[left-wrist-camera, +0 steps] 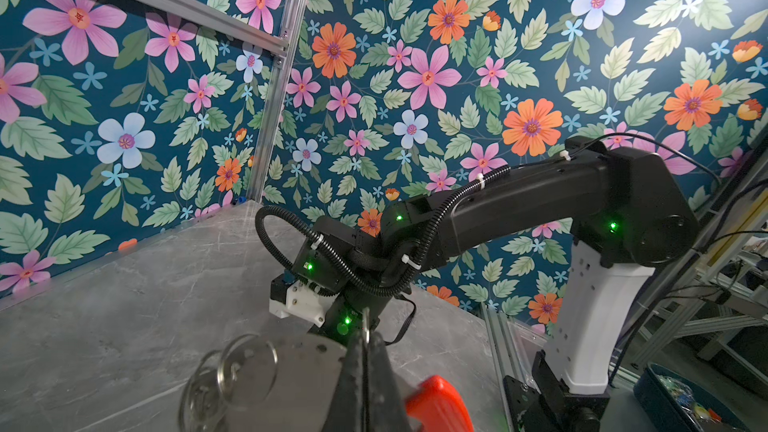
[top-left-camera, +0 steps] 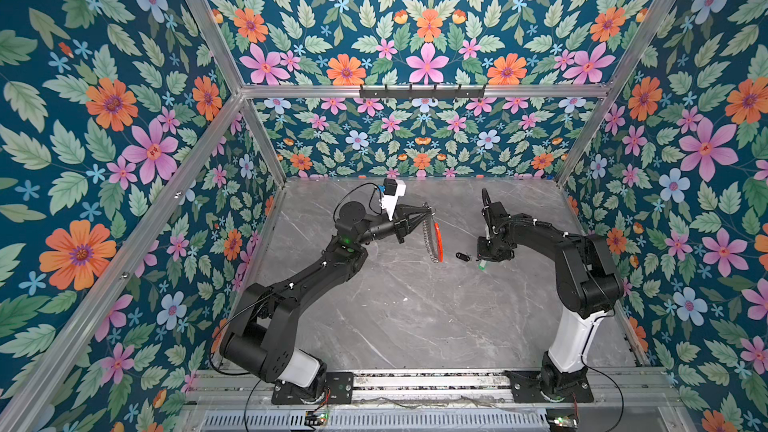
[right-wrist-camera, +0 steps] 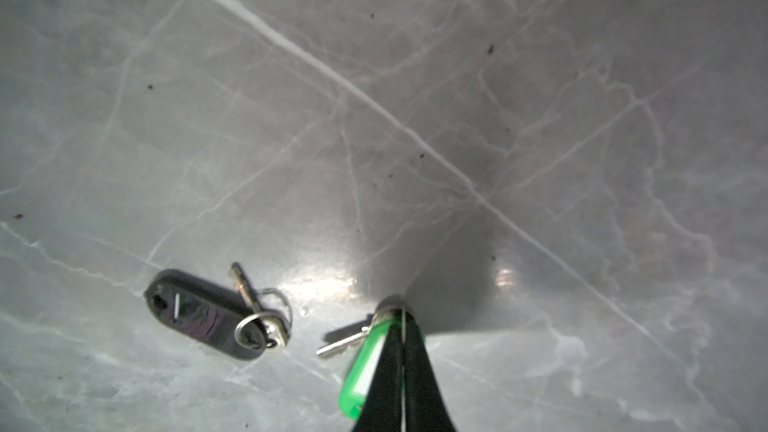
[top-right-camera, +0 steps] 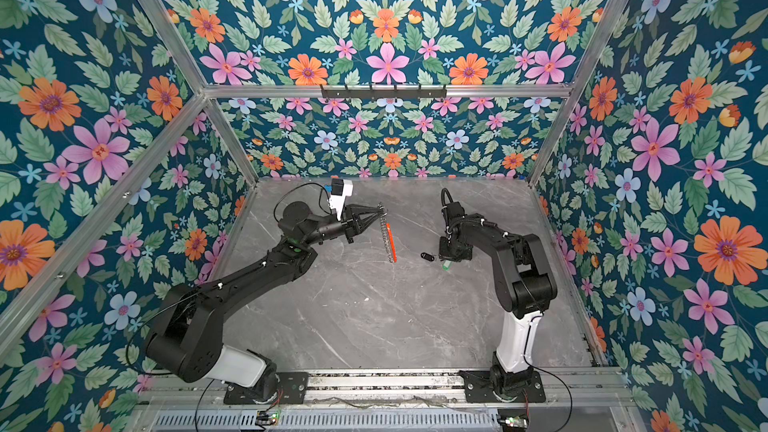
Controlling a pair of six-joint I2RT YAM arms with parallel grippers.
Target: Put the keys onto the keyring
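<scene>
My left gripper (top-left-camera: 430,211) is shut on the top of the keyring (top-left-camera: 435,238), which hangs edge-on above the table in both top views. In the left wrist view its grey plate (left-wrist-camera: 299,371), red-orange arc (left-wrist-camera: 436,405) and split rings (left-wrist-camera: 245,363) flank the shut jaws. My right gripper (right-wrist-camera: 401,313) points down at the table and is shut on the split ring of the green-tagged key (right-wrist-camera: 359,380); its blade (right-wrist-camera: 343,342) sticks out sideways. The black-fob key (right-wrist-camera: 199,313) lies loose on the table just beside it, also seen in a top view (top-left-camera: 462,257).
The grey marble table (top-left-camera: 415,305) is boxed in by floral walls and aluminium posts. A black hook rail (top-left-camera: 422,91) hangs on the back frame. Both arm bases sit on the front rail (top-left-camera: 415,380). A blue bin (left-wrist-camera: 681,401) stands outside the cell.
</scene>
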